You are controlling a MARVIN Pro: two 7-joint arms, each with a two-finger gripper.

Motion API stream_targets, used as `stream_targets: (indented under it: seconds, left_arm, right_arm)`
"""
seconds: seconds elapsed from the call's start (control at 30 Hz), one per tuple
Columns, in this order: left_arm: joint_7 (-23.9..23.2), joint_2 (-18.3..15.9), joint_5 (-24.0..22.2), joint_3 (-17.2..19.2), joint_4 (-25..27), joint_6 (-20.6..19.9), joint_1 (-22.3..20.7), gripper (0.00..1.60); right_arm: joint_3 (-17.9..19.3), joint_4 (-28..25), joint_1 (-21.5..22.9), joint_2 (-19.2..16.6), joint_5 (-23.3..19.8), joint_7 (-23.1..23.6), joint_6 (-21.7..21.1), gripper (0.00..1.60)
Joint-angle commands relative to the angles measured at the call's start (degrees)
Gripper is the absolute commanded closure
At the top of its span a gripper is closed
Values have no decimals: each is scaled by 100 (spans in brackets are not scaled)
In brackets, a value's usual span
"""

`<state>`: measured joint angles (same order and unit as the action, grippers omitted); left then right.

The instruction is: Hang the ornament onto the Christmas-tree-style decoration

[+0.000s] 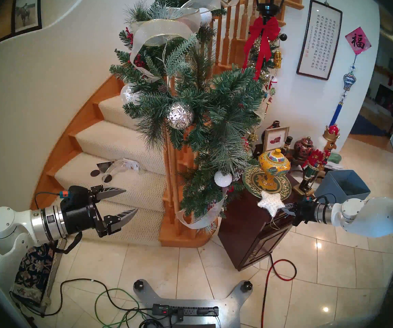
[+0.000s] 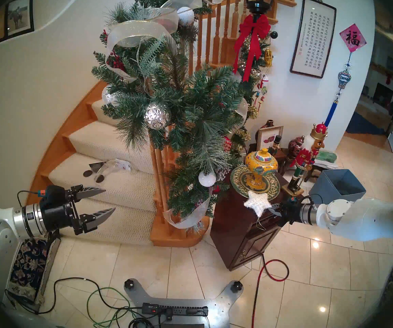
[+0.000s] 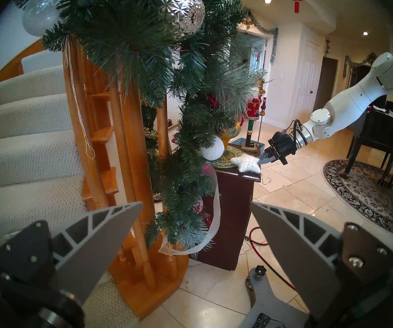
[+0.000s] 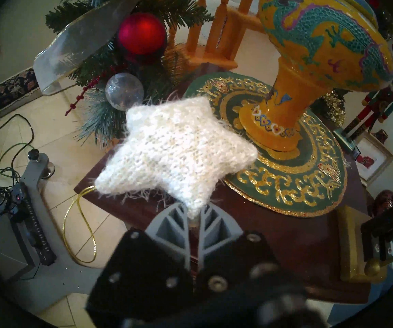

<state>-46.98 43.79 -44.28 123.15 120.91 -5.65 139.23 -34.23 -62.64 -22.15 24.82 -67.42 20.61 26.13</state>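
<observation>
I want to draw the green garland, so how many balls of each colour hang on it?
White sparkly balls: 2
Silver faceted ball: 1
Clear or frosted balls: 2
Red ball: 1
Total on the garland that I can see: 6
The white star is not on it yet.

Dark wooden cabinet (image 1: 250, 230) stands on tile floor (image 1: 190, 268), just beside foot of wooden staircase (image 1: 176, 228). On cabinet top: round green-and-gold plate (image 4: 285, 185), yellow dragon-painted lidded jar (image 1: 273, 165) upright at plate centre. White fuzzy star (image 4: 179, 154) above cabinet's near corner, overlapping plate edge; contact with top unclear. Gold string loop (image 4: 82, 228) dangles off cabinet edge.
</observation>
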Motion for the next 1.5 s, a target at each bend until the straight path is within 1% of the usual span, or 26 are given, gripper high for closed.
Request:
stream_targets:
  seconds: [0.0, 0.17, 0.37, 0.6, 0.7, 0.9, 1.07, 1.23, 1.33, 1.43, 1.47]
  left_arm:
    - [2, 1, -1, 7, 2, 0, -2, 0]
    - [2, 1, -1, 7, 2, 0, -2, 0]
    - [2, 1, -1, 7, 2, 0, -2, 0]
    - [2, 1, -1, 7, 2, 0, -3, 0]
    - [2, 1, -1, 7, 2, 0, -3, 0]
    - [2, 1, -1, 7, 2, 0, -3, 0]
    - [2, 1, -1, 7, 1, 0, -3, 0]
    - [2, 1, -1, 7, 1, 0, -3, 0]
    - [2, 1, -1, 7, 1, 0, -3, 0]
    - [2, 1, -1, 7, 1, 0, -3, 0]
    - [2, 1, -1, 7, 1, 0, -3, 0]
  right_arm:
    - [35, -105, 61, -106, 16, 67, 123, 160]
    - [43, -277, 141, -280, 0, 176, 147, 160]
    - [55, -351, 200, -395, 18, 257, 147, 160]
    - [91, -665, 338, -742, 80, 333, 251, 160]
    - [138, -808, 368, -912, -29, 401, 306, 160]
    - [166, -1016, 416, -1233, -73, 570, 436, 160]
    - [193, -959, 428, -1444, -224, 775, 583, 160]
    - [151, -853, 464, -1532, -420, 1021, 790, 160]
    - [84, -728, 501, -1609, -629, 1334, 1034, 160]
    - [45, -661, 516, -1633, -740, 1484, 1138, 160]
    - [17, -614, 524, -1657, -861, 1643, 1228, 160]
